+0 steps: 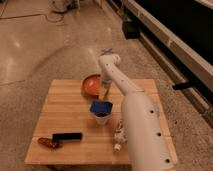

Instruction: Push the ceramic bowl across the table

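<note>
One bowl near the far tabletop edge.
We cannot tell the tool opening; overshoot could tip ceramic bowl off tabletop.

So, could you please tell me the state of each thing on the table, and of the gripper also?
ceramic bowl: upright, near the table's far edge, gripper beside it.
gripper: low at the bowl's right side.
white cup with blue top: upright, mid-table.
black bar: lying flat near the front edge.
reddish object: lying flat beside the bar.
table: level.
</note>
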